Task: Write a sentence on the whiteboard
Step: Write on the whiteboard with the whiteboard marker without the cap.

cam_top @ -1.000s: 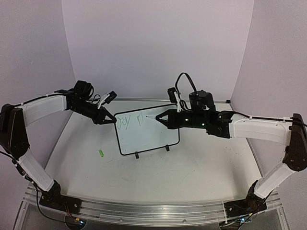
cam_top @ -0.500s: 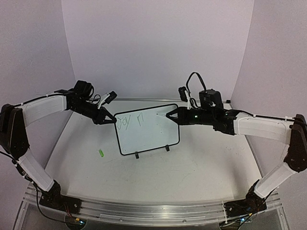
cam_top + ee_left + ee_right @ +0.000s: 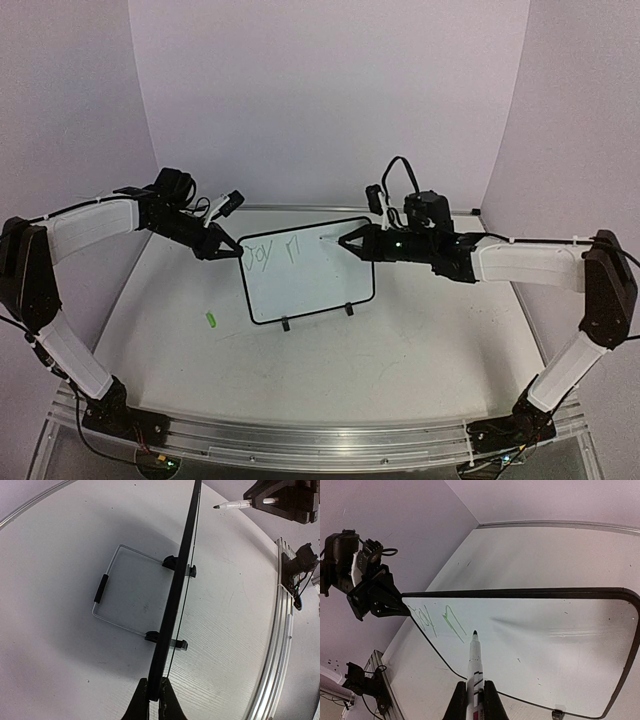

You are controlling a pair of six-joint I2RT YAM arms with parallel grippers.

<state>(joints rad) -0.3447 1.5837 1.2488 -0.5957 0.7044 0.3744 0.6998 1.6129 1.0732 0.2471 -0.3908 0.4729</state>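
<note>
The whiteboard (image 3: pixel 310 285) stands upright on two black feet in the middle of the table. Thin green words, the sentence (image 3: pixel 270 252), start at its top left. My left gripper (image 3: pixel 228 250) is shut on the board's left edge; the left wrist view shows the board (image 3: pixel 177 590) edge-on between the fingertips of that gripper (image 3: pixel 155 687). My right gripper (image 3: pixel 475 692) is shut on a white marker (image 3: pixel 475 660). The marker's dark tip points at the board (image 3: pixel 545 640), just right of the green writing (image 3: pixel 437 620). I cannot tell whether the tip touches.
A small green cap (image 3: pixel 211 319) lies on the table left of the board's feet. A wire stand (image 3: pixel 107 605) props the board from behind. Purple walls close the back and sides. A metal rail (image 3: pixel 320 440) runs along the near edge.
The right gripper with the marker drew back to the right of the second word, then came slightly left again. The left gripper and the board have not moved.
</note>
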